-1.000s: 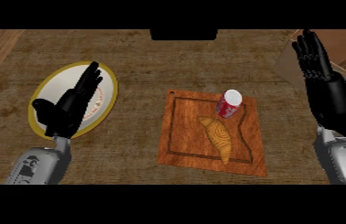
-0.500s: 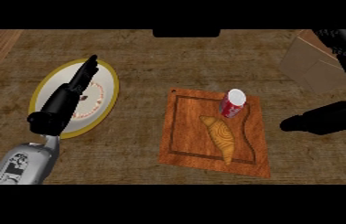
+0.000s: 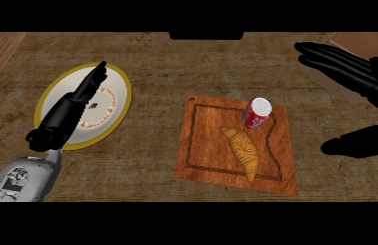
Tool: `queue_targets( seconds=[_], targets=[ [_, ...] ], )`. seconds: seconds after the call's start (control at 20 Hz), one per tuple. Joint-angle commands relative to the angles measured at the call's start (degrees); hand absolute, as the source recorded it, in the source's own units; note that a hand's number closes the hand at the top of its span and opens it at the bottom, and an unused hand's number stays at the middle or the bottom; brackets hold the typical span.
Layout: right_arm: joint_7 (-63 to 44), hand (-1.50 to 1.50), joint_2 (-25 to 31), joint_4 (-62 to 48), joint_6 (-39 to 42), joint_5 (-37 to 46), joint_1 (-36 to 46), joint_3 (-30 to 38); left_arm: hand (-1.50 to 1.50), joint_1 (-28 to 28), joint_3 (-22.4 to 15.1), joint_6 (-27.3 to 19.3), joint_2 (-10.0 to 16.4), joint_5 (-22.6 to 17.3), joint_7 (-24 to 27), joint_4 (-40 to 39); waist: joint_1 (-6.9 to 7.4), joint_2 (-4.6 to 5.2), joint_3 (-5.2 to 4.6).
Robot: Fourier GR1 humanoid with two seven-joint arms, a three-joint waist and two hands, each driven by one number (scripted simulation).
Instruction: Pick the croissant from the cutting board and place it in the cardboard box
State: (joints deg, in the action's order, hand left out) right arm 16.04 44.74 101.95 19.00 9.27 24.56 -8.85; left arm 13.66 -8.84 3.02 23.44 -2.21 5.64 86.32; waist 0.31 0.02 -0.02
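I'm bringing the right hand (image 3: 343,69) in over the counter's right edge, fingers wide and empty. The croissant (image 3: 244,150) is still sitting on the cutting board (image 3: 203,159), so grabbing's next.

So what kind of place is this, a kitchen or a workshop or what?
Most likely a kitchen counter. A wooden cutting board holds a croissant and a red can, and a yellow-rimmed plate sits to its left on the mottled brown worktop.
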Motion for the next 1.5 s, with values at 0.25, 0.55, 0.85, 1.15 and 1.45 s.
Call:
queue_targets(
  seconds=[0.25,0.55,0.85,1.15,1.45],
  targets=[
    [-12.6,-1.50,7.0,12.2,11.6,13.3,4.3,-12.2,0.00,0.4,-0.1,-0.5,-1.6,0.9,-1.7,-0.3,-0.46,-0.32,-0.14],
    [-27.0,-1.50,2.2,19.3,20.3,18.8,7.5,-21.9,0.00,-1.1,0.5,0.8,-0.6,1.5,-0.9,1.8,0.01,-0.33,-0.10],
    [-44.5,-1.50,-11.3,18.5,27.3,25.4,10.5,-33.2,0.00,-2.2,2.2,2.6,-0.1,0.9,0.3,1.2,0.33,-0.17,-0.11],
    [-47.8,-1.50,-15.5,18.5,31.8,28.6,5.7,-32.6,0.00,-2.9,3.2,3.2,-1.8,3.3,2.8,-0.8,-0.24,-0.04,-0.01],
    [-51.3,-1.50,-21.1,16.9,31.5,35.4,2.2,-37.0,0.00,-0.5,2.5,2.8,-4.6,5.0,-2.3,1.4,-0.27,-0.05,0.01]
  ],
)
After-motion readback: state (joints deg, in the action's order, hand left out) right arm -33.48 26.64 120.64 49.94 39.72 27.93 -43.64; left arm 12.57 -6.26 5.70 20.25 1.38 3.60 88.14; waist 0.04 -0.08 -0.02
